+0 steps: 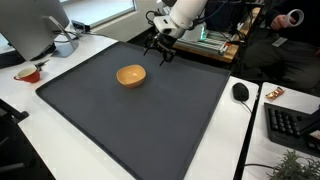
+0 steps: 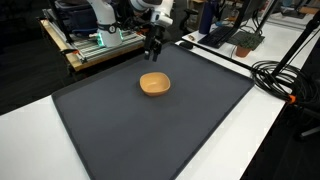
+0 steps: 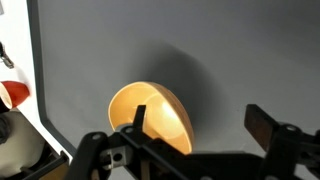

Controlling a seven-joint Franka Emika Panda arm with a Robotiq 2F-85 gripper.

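Observation:
An empty orange bowl (image 1: 131,75) sits upright on the dark grey mat (image 1: 150,120); it shows in both exterior views (image 2: 154,83) and in the wrist view (image 3: 150,115). My gripper (image 1: 159,50) hangs in the air above the far edge of the mat, behind the bowl and apart from it (image 2: 154,51). In the wrist view its two fingers (image 3: 200,125) are spread wide with nothing between them; one finger overlaps the bowl's rim in the picture.
A red cup (image 1: 30,73) stands on the white table beside the mat. A black mouse (image 1: 240,91) and a keyboard (image 1: 285,125) lie on the other side. Cables (image 2: 285,75) lie beside the mat; a cart with equipment (image 2: 100,40) stands behind it.

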